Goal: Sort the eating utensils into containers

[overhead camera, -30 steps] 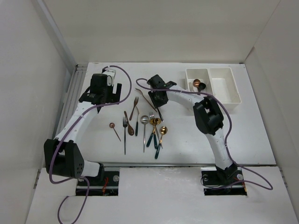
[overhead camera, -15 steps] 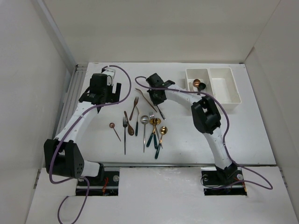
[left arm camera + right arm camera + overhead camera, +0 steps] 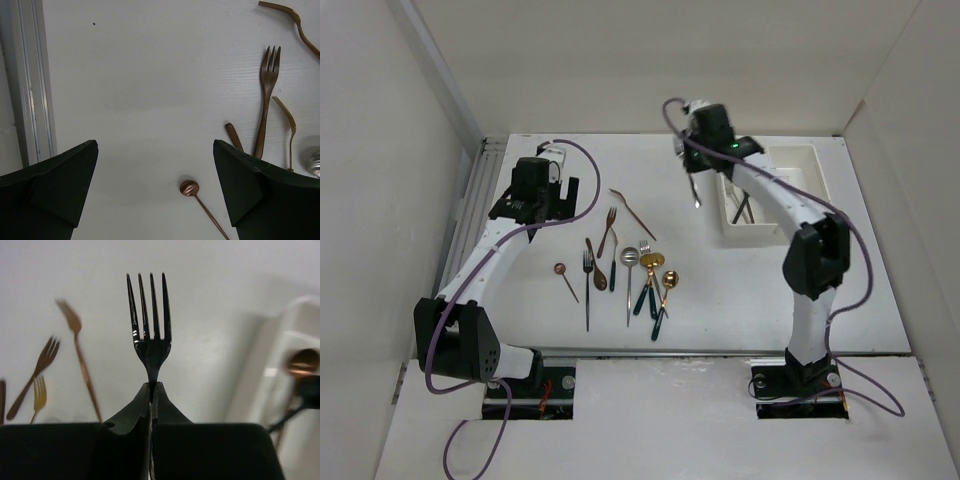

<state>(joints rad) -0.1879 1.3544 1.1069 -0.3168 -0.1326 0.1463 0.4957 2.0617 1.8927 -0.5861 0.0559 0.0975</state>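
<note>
My right gripper (image 3: 693, 165) is shut on a black fork (image 3: 149, 330) and holds it in the air just left of the white two-compartment containers (image 3: 817, 210); the fork hangs below it in the top view (image 3: 695, 192). The left compartment holds a copper spoon (image 3: 302, 362) and dark utensils (image 3: 744, 207). Several spoons and forks (image 3: 632, 272) lie on the table in the middle. My left gripper (image 3: 542, 205) is open and empty above the table, left of a small copper spoon (image 3: 190, 188) and a brown fork (image 3: 265, 100).
A bent copper fork (image 3: 632, 213) lies apart from the cluster, behind it. A metal rail (image 3: 27, 95) runs along the table's left edge. White walls enclose the table at the back and sides.
My right gripper has risen off the table with the black fork and swung right and back, next to the containers. The left arm has not moved.
</note>
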